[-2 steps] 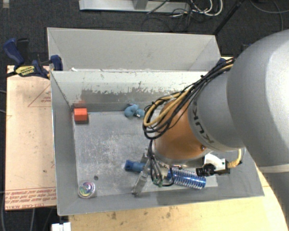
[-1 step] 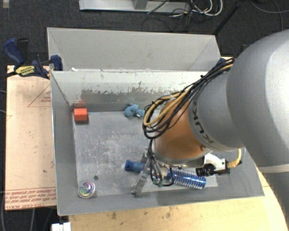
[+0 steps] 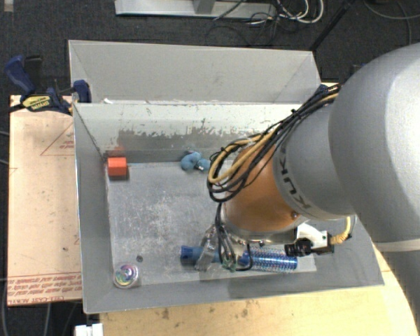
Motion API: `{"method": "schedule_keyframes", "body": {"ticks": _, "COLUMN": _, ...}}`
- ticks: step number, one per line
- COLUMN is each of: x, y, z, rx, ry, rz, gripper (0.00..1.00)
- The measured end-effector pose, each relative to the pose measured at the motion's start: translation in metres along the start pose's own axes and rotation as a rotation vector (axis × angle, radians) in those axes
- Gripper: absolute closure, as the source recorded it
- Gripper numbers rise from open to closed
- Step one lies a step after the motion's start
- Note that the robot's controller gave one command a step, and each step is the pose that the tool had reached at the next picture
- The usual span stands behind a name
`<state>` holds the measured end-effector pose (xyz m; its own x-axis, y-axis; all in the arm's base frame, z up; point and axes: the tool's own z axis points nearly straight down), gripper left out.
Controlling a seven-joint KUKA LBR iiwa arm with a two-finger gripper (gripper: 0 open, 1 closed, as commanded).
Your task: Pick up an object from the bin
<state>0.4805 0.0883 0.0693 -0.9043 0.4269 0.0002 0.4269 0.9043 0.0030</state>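
Reaching stage: the two-finger gripper, whether open or closed cannot be told, is low in the grey metal bin, beside a small dark-blue plastic piece by the front wall; judged next: closing, then lifting.

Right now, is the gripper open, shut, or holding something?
Gripper: cannot be told. It sits low near the front wall of the bin, by a small blue piece and a blue ridged tube.
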Motion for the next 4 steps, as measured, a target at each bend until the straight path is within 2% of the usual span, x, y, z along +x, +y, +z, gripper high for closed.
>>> {"method": "schedule_keyframes", "body": {"ticks": 1, "x": 0.000, "y": 0.001, "z": -0.026, "rx": 0.001, "ry": -0.001, "rz": -0.001, "gripper": 1.00}}
{"method": "schedule_keyframes", "body": {"ticks": 2, "x": 0.000, "y": 0.002, "z": -0.065, "rx": 0.000, "ry": -0.003, "rz": -0.004, "gripper": 1.00}}
{"method": "schedule_keyframes", "body": {"ticks": 3, "x": -0.001, "y": 0.002, "z": -0.084, "rx": 0.001, "ry": -0.002, "rz": -0.006, "gripper": 1.00}}
{"method": "schedule_keyframes", "body": {"ticks": 4, "x": -0.001, "y": 0.003, "z": -0.086, "rx": 0.002, "ry": 0.000, "rz": -0.007, "gripper": 1.00}}
